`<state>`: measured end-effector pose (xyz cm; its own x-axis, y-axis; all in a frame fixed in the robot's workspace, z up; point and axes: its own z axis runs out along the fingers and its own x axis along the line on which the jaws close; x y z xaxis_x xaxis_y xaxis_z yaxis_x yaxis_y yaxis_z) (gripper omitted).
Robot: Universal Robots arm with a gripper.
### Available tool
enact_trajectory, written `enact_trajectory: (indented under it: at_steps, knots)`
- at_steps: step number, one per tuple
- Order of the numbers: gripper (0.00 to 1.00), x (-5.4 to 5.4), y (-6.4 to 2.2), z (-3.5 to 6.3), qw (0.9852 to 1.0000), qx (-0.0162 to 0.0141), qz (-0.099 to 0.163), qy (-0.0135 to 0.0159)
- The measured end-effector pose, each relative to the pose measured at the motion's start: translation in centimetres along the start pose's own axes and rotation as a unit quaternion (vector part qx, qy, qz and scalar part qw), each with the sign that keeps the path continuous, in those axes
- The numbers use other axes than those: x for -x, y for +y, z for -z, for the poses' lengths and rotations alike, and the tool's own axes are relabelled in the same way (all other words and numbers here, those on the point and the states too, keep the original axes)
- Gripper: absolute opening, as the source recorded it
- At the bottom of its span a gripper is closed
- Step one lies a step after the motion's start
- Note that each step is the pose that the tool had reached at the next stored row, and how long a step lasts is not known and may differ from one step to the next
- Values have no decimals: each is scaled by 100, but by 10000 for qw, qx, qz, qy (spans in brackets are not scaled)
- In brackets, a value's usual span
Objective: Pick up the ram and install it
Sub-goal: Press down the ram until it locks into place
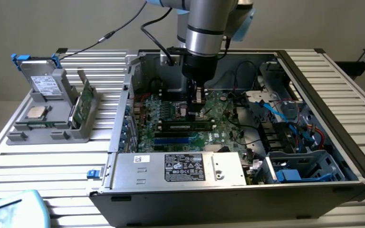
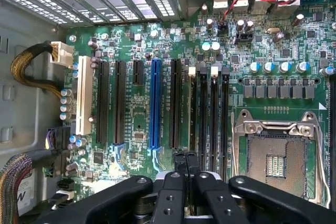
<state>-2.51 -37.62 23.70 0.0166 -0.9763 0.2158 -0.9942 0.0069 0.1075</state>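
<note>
Gripper (image 1: 197,110) hovered low over motherboard (image 1: 169,111), jaws nearly closed, apparently empty; ram (image 1: 186,127) lay seated in slot; install looked essentially done.

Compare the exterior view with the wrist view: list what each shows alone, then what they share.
Exterior view alone: the grey holder on the slatted table, a ram stick standing in it, and the power supply. Wrist view alone: the empty processor socket. Both: the blue slot, the motherboard and the gripper above it.
</note>
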Motion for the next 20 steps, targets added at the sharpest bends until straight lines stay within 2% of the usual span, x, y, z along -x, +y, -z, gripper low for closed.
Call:
enact_trajectory:
  at_steps: [3,7,9,12,13,14,15,20]
  knots:
    - [11,-2,8,9,10000,-34,79,11]
    - [11,-3,9,17,9997,-128,230,27]
    - [11,-4,12,18,9995,-192,265,34]
    - [11,-4,23,16,9991,-343,256,38]
    - [11,-3,27,16,9989,-382,251,38]
    - [11,-3,36,15,9989,-407,248,34]
    - [11,-2,43,14,9988,-417,247,27]
    - [11,-2,43,14,9988,-423,246,27]
